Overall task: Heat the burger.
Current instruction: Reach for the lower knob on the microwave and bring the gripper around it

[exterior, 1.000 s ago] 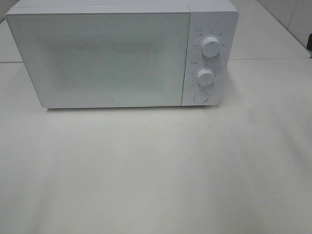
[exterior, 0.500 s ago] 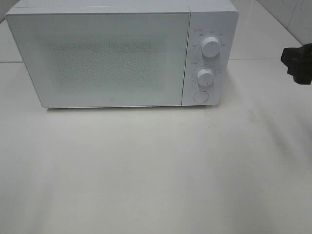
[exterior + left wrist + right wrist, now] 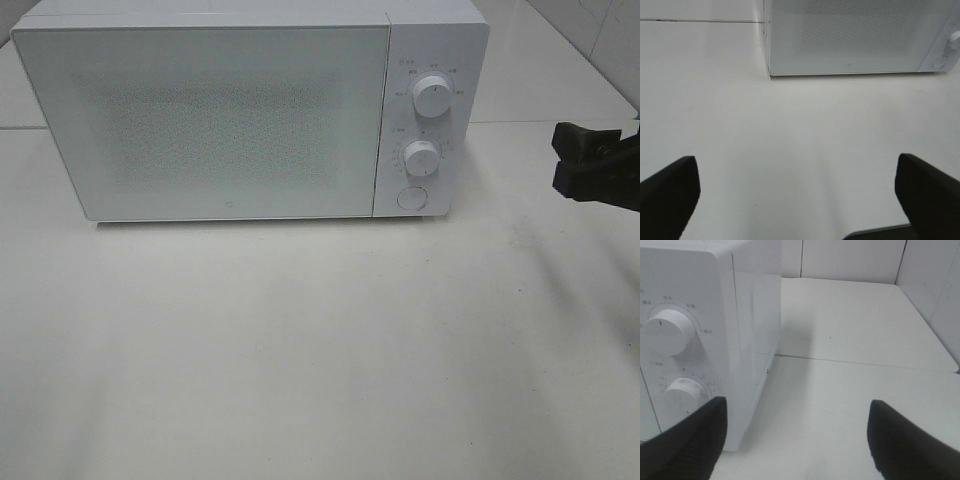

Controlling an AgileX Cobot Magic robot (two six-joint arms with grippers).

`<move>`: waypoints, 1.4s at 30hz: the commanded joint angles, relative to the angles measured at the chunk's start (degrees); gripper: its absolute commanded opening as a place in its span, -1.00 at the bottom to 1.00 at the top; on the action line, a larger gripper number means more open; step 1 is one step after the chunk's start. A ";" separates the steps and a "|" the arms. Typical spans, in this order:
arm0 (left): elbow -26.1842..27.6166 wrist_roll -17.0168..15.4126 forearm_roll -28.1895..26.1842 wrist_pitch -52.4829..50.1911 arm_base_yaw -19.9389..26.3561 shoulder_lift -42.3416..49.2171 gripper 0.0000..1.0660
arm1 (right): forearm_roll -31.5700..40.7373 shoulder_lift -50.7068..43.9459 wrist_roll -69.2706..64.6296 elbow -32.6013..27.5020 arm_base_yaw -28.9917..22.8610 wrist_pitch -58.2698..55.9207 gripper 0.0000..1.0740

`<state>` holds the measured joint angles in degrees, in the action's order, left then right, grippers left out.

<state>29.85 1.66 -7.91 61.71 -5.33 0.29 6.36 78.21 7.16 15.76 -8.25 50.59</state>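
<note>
As the burger shows in no view, its place cannot be told; it may sit behind the shut door [image 3: 210, 120], whose frosted mesh hides the inside.

Exterior high: the microwave [image 3: 250, 15] stands at the back of the table [image 3: 300, 360], closed. The upper dial [image 3: 432, 97], lower dial [image 3: 421, 158] and button [image 3: 410, 198] are touched by neither arm. The right gripper [image 3: 575, 160] hangs at the right edge, apart from the dials, carrying nothing. The left arm is out of this view.

Left wrist: the left gripper [image 3: 799, 200] is spread wide over bare table, holding nothing, with the door well ahead.

Right wrist: the jaws stand apart and empty beside the microwave's right corner, with the dials near.

Judgement: no heating step can be confirmed. If the burger is inside, setting the dials remains. If not, opening, loading and shutting remain too.
</note>
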 commanded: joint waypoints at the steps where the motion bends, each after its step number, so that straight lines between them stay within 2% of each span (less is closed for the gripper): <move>1: -0.23 -0.11 -0.11 -0.52 0.11 1.43 0.83 | 6.42 2.01 6.59 -0.63 -2.75 5.96 0.41; 3: -0.23 -0.11 -0.11 -0.52 0.11 1.43 0.83 | 12.55 4.76 9.40 -0.97 -7.28 10.49 0.41; 5: -0.23 -0.11 -0.11 -0.52 0.11 1.43 0.83 | 13.81 5.44 9.40 -0.97 -8.37 11.17 0.41; 6: -0.23 -0.11 -0.11 -0.52 0.11 1.43 0.83 | 16.39 7.05 9.40 -1.03 -11.12 12.43 0.41; 7: -0.23 -0.11 -0.11 -0.52 0.11 1.43 0.83 | 16.39 7.05 9.40 -1.03 -11.12 12.43 0.41; 9: -0.23 -0.11 -0.11 -0.52 0.11 1.43 0.83 | 19.48 9.11 9.40 -1.03 -15.18 14.73 0.41; 11: -0.23 -0.11 -0.11 -0.52 0.11 1.43 0.83 | 20.68 9.80 9.40 -1.03 -16.62 15.47 0.41; 12: -0.23 -0.11 -0.11 -0.52 0.11 1.43 0.83 | 23.38 11.00 9.40 -1.03 -19.19 16.73 0.41; 13: -0.23 -0.11 -0.11 -0.52 0.11 1.43 0.83 | 23.38 11.00 9.40 -1.03 -19.19 16.73 0.41; 15: -0.23 -0.11 -0.11 -0.52 0.11 1.43 0.83 | 27.79 12.55 9.40 -0.86 -23.43 18.28 0.41; 16: -0.23 -0.11 -0.11 -0.52 0.11 1.43 0.83 | 27.79 12.55 9.40 -0.86 -23.43 18.28 0.41; 20: -0.23 -0.11 -0.17 -0.52 0.11 1.43 0.83 | 34.32 14.67 9.40 -0.17 -29.34 20.45 0.41; 23: -0.23 -0.11 -0.17 -0.52 0.11 1.43 0.83 | 37.53 15.47 9.63 0.69 -31.40 20.23 0.41; 32: -0.23 -0.11 -0.11 -0.52 0.11 1.15 0.83 | 39.88 17.48 11.63 3.27 -37.07 20.05 0.41; 42: -0.23 -0.11 -0.11 -0.52 0.11 1.03 0.83 | 40.68 20.28 13.41 4.93 -38.10 20.17 0.41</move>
<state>29.85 1.66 -7.91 61.71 -5.33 0.29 47.21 98.49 19.77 20.23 -46.35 69.39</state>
